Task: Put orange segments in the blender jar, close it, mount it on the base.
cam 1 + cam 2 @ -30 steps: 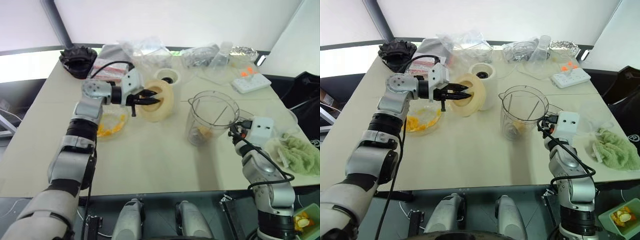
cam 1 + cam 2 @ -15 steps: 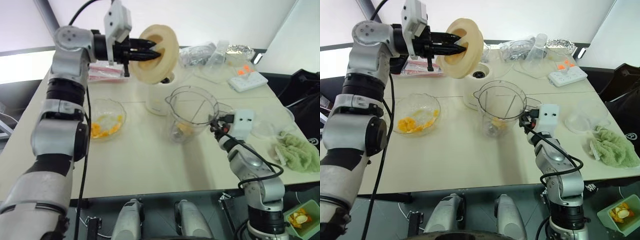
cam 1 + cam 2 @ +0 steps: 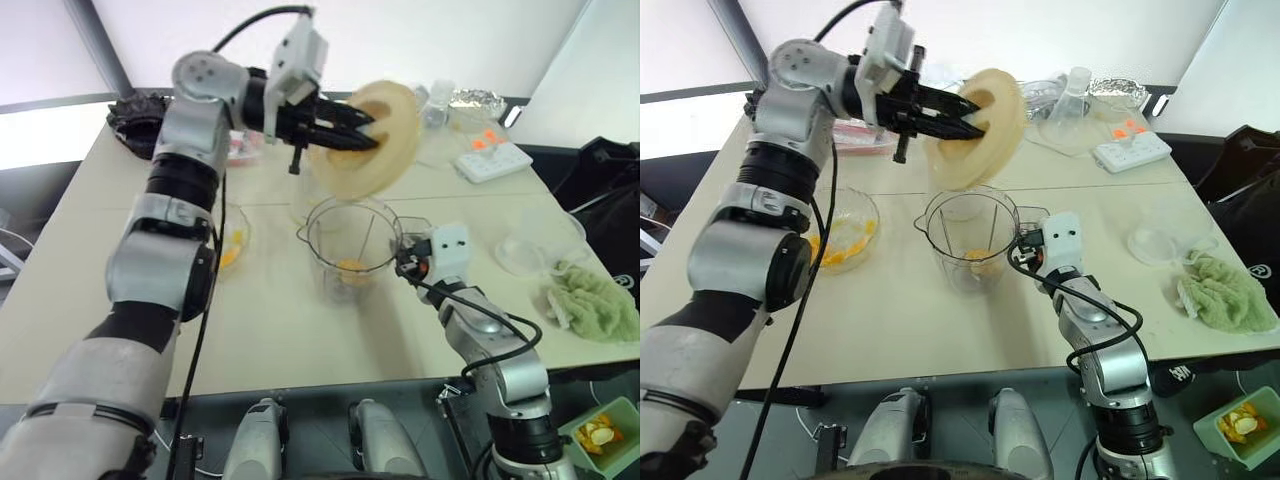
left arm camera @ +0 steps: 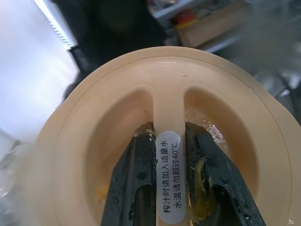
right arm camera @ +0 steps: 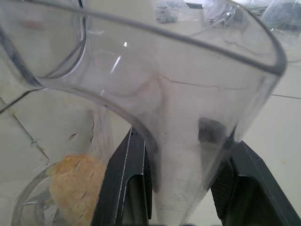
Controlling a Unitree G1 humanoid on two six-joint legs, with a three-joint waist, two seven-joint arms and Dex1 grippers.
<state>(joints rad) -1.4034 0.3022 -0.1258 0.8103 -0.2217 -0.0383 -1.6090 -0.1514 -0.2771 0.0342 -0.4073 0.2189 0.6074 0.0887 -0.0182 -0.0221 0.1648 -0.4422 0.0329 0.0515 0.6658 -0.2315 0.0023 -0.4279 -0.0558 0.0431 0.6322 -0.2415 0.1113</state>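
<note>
Above the table, we are holding the cream-yellow lid up in the air with our left gripper. Its two black fingers are pinching the raised ridge across the lid's hollow, one on each side, and a white label with printed characters is running down that ridge between them. Bits of yellow pulp are clinging to one finger. The lid is tilting on edge, hanging over and a little behind the blender jar.

We are keeping the jar upright on the table, near its middle, rim open. Orange segments are lying at its bottom, showing yellow-orange through the clear wall. Our right gripper is closing on the jar's handle from the side; both fingers are standing against the clear plastic, one on each flank.

Behind the jar, partly hidden by lid and rim, the base is sitting on the table, cream-white. Toward our left, a shallow glass bowl is holding more orange pieces. Off to the right, a green cloth is lying near the table's edge, and a white power strip is lying farther back.
</note>
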